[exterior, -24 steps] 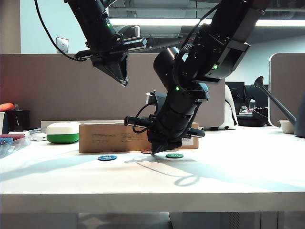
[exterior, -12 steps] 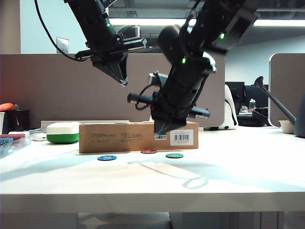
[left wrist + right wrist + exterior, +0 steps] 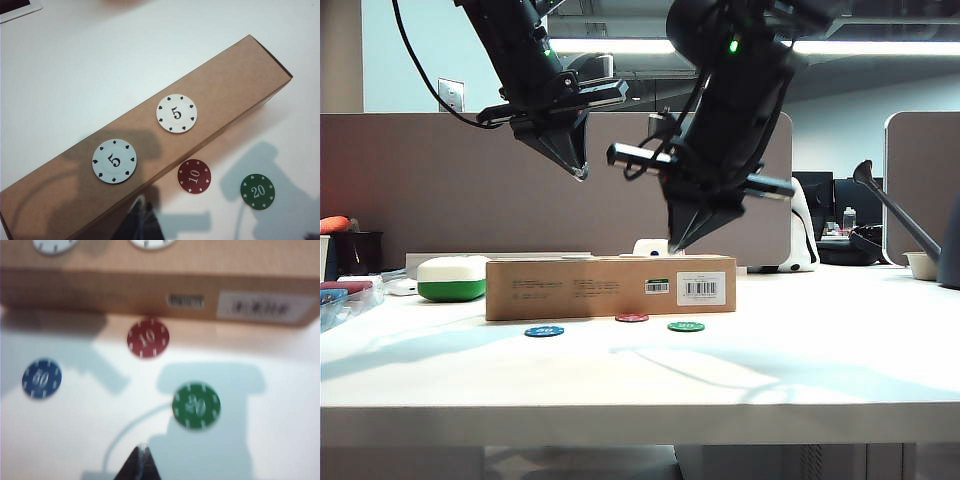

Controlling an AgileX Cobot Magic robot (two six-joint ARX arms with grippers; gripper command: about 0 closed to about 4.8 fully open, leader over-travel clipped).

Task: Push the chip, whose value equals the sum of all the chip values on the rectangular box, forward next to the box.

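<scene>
Both grippers, left (image 3: pixel 578 170) and right (image 3: pixel 675 245), hang above the table, jaws closed, empty; your red 10 chip (image 3: pixel 148 338), at the green 20's (image 3: pixel 196 405) eleven o'clock, is light, rigid, slippery: push its near edge

The exterior view is evenly bright, lit by a long ceiling light strip (image 3: pixel 620 46) glowing across the upper frame; both dark arms read nearly as silhouettes against it. Soft grey shadows of the arms stretch across the white table (image 3: pixel 800 380) in the lower half.

The left wrist view is sharp: numerals on the 2 white round chips (image 3: pixel 176 113) and the small dark-red round chip (image 3: pixel 194 176) are crisp, and bluish shadows fall at lower right.

The right wrist view is motion-blurred throughout; the barcode label on the long brown cardboard box (image 3: pixel 100 285) is smeared, and the table glares pale at the lower left.
</scene>
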